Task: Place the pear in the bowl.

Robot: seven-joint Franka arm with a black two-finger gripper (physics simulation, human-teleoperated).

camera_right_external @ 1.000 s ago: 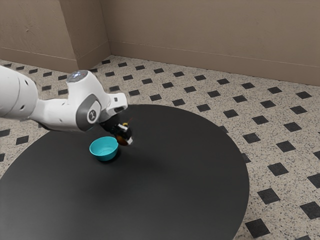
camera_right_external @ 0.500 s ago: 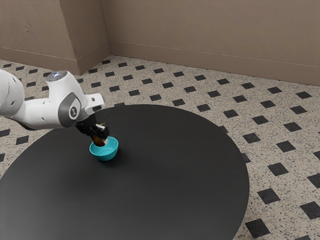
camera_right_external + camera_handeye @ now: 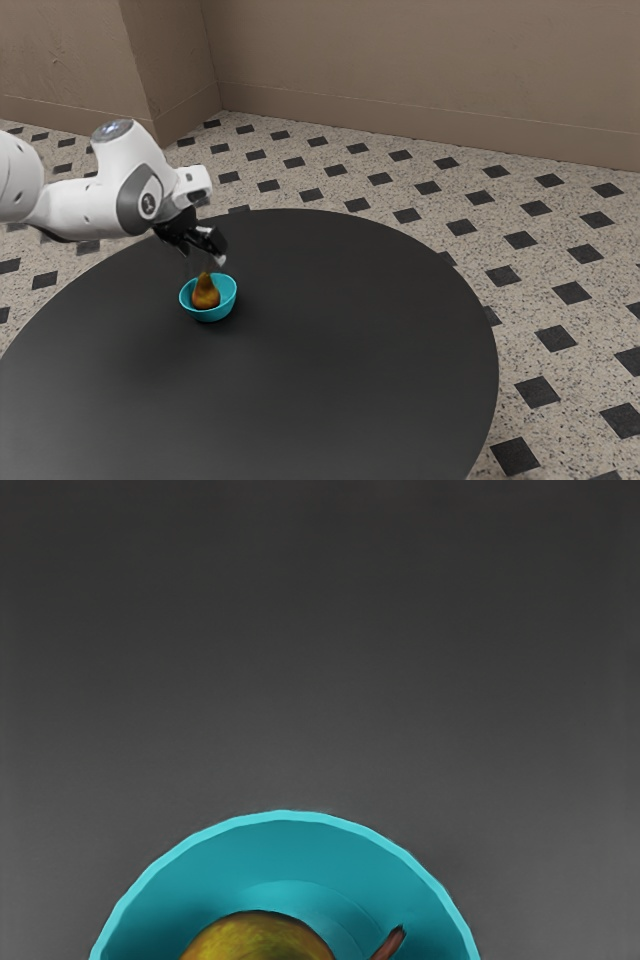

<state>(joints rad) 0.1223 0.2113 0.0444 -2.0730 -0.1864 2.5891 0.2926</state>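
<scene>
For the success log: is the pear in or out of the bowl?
In. Both views show the pear within the rim of the bowl.

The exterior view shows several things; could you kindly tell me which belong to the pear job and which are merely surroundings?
Part of the job:
pear, inside the bowl
that teal bowl
gripper, above the pear

Surroundings:
black table, supporting the bowl
tiled floor
brown wall

A turquoise bowl stands upright on the smooth, round black table.
</scene>
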